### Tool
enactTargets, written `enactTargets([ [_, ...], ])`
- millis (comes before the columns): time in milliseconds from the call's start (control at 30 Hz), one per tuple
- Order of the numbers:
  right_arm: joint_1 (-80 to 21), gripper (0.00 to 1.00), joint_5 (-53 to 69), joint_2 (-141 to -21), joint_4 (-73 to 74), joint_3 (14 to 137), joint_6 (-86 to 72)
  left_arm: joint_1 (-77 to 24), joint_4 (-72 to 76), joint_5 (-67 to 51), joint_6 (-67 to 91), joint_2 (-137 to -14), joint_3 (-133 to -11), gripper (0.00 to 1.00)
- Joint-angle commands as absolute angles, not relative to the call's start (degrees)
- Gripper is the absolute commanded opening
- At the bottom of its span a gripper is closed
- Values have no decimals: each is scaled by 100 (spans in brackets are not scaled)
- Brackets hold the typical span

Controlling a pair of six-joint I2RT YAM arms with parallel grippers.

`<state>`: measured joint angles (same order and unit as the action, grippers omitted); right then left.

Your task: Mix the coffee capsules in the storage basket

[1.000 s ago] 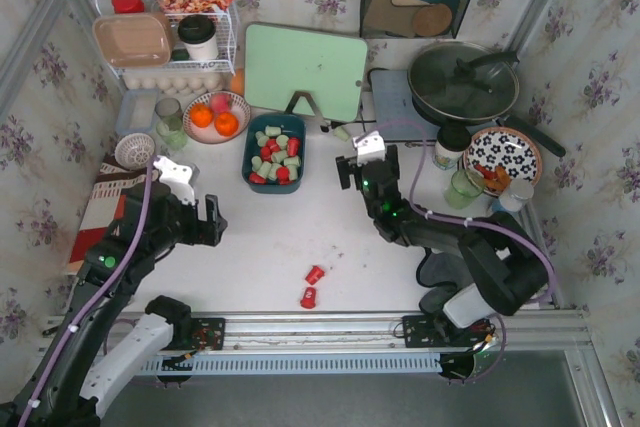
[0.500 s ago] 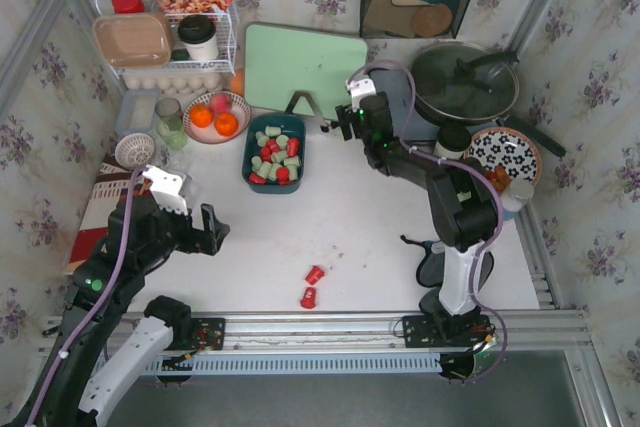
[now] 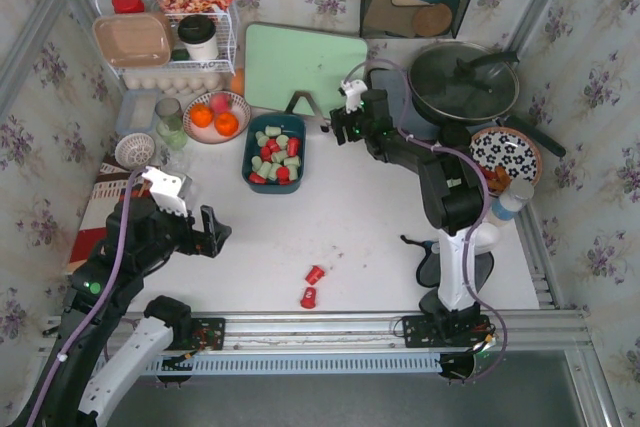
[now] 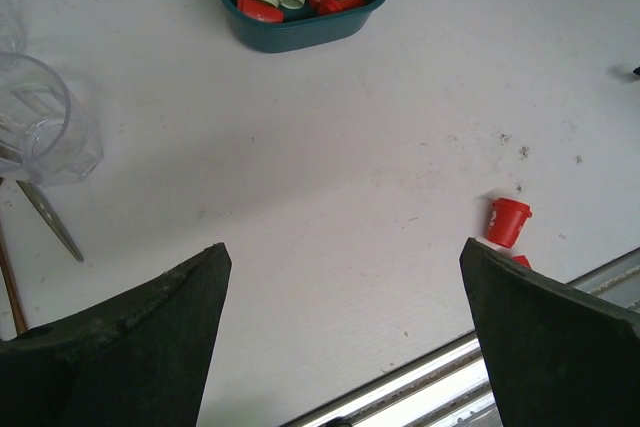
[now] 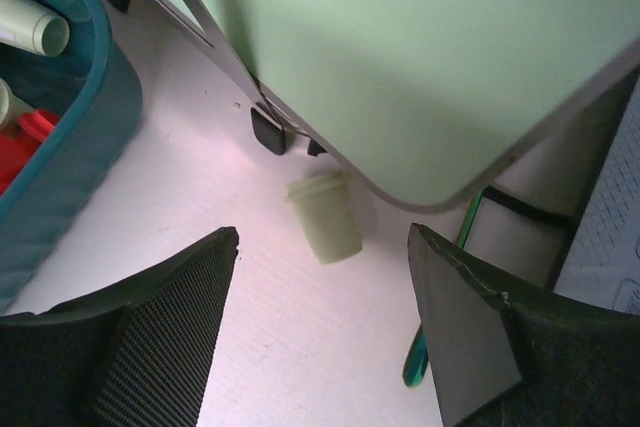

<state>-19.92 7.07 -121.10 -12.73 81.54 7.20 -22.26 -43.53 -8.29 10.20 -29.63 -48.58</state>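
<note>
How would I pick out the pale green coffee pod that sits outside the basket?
Find the big pale green board propped up at the back of the table. By its lower right corner, next to the stand's black foot and right of the teal storage basket, one pale green capsule sits alone. The only other strays, two red capsules, lie near the front edge.

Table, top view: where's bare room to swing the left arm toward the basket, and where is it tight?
Bare: the white stretch between the storage basket, the left gripper and the two stray red capsules. Crowded: left of the basket, the glass and fruit bowl; behind it, the green board, with the right gripper over a pale green capsule.
</note>
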Motion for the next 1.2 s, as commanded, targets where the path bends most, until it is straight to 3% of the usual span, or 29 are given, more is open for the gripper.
enactTargets([
  [0, -1986, 76, 1056, -12321, -938, 8513, 744, -2237, -4225, -899, 1035, -2953, -4865, 99],
  [267, -1986, 72, 912, -12925, -214, 9239, 432, -2240, -4223, -861, 1024, -2943, -4856, 99],
  [1167, -1986, 59, 1079, -13228, -456, 9281, 35, -2235, -4231, -835, 1028, -2962, -4860, 99],
])
